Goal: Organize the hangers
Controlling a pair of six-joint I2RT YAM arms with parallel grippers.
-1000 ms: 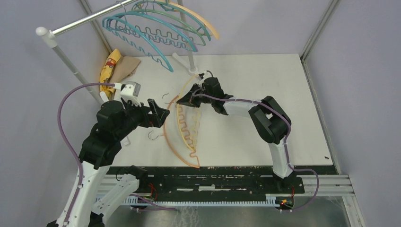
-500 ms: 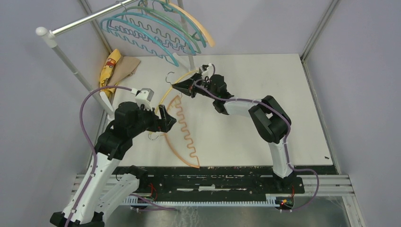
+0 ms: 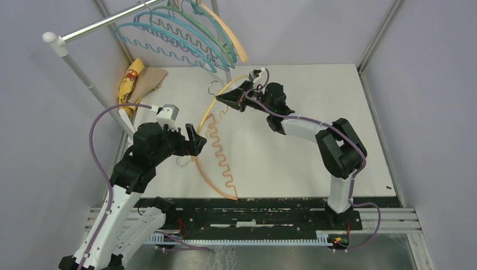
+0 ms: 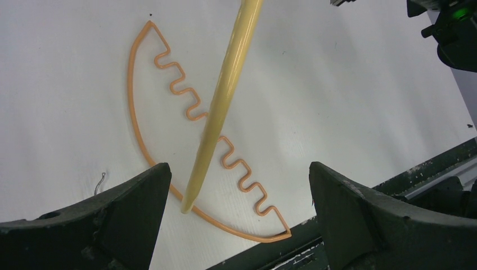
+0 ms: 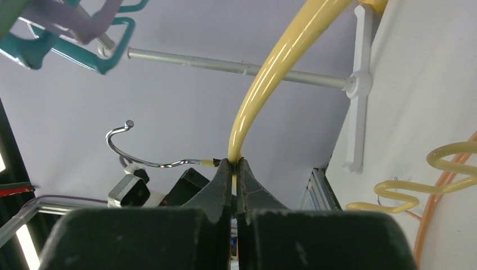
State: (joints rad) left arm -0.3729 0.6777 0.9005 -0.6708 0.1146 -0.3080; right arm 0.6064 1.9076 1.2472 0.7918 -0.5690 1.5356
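My right gripper (image 3: pixel 226 97) (image 5: pixel 233 163) is shut on a yellow hanger (image 3: pixel 209 108) (image 5: pixel 270 67) beside its metal hook (image 5: pixel 129 152) and holds it raised off the table, below the rack. An orange hanger (image 3: pixel 216 183) (image 4: pixel 135 124) lies flat on the white table. My left gripper (image 3: pixel 198 142) (image 4: pixel 239 185) is open and empty, hovering over the orange hanger, with the yellow hanger's lower end (image 4: pixel 225 90) hanging between its jaws. Several teal, green and orange hangers (image 3: pixel 180 34) (image 5: pixel 67 50) hang on the rack's rail (image 3: pixel 95 25).
A yellow and tan cloth (image 3: pixel 135 79) lies at the back left by the rack's slanted pole (image 3: pixel 84 79). The rack's white foot (image 5: pixel 357 90) stands on the table behind the grippers. A metal hook (image 3: pixel 181 163) is attached to the orange hanger.
My right gripper has lifted the yellow hanger off the table, up and back toward the rack. My left arm moved right over the orange hanger. The hung hangers have swung.
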